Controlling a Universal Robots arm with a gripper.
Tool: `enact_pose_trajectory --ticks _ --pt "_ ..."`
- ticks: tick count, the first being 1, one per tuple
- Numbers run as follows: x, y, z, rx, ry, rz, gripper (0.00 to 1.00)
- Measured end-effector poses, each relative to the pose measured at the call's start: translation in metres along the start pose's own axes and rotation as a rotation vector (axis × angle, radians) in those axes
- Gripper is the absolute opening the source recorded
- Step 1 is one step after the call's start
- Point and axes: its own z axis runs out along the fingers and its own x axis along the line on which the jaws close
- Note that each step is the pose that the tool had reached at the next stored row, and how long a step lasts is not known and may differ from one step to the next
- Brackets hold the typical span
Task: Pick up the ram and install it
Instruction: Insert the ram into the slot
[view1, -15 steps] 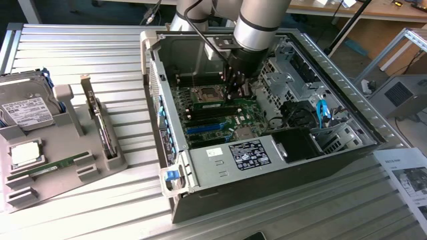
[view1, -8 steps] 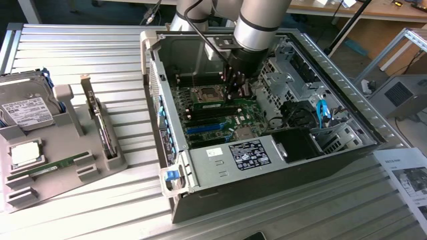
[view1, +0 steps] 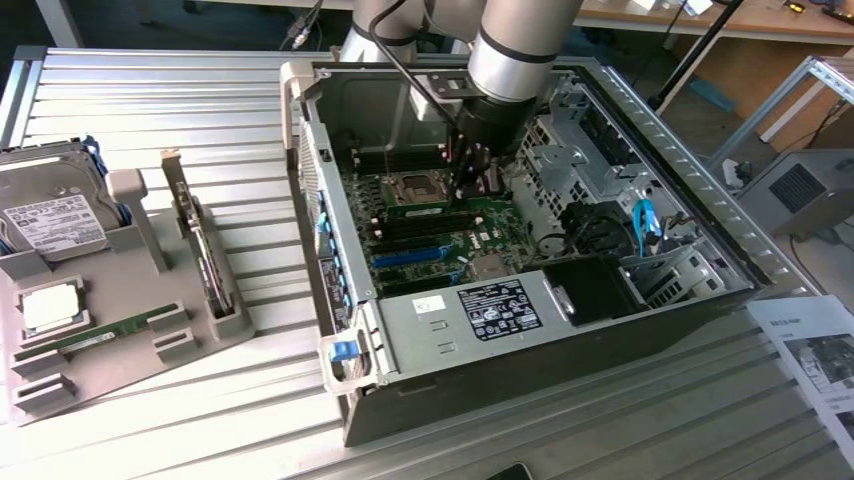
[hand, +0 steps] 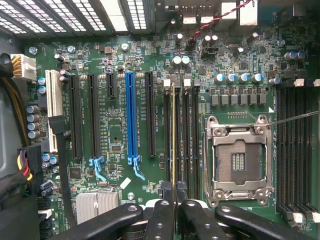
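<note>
One ram (hand: 173, 135) stands edge-on along a DIMM slot (hand: 186, 140) left of the empty CPU socket (hand: 239, 160), clamped in the gripper (hand: 173, 215). It should be kept square to the slot and pressed evenly (whether it is seated, I cannot tell). The open PC case (view1: 534, 380) lies on a slatted metal table (view1: 174, 110), with a spare stick (view1: 100, 338) in the grey tray (view1: 80, 385) at the exterior view's left and a workbench (view1: 747, 20) far behind.

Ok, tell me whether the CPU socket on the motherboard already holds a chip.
No, the CPU socket lies bare, its contact field exposed.
</note>
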Motion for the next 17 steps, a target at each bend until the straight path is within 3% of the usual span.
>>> enact_pose_trajectory --ticks 17 --pt "0.0000 0.0000 0.0062 0.0000 -0.0001 -0.005 0.12"
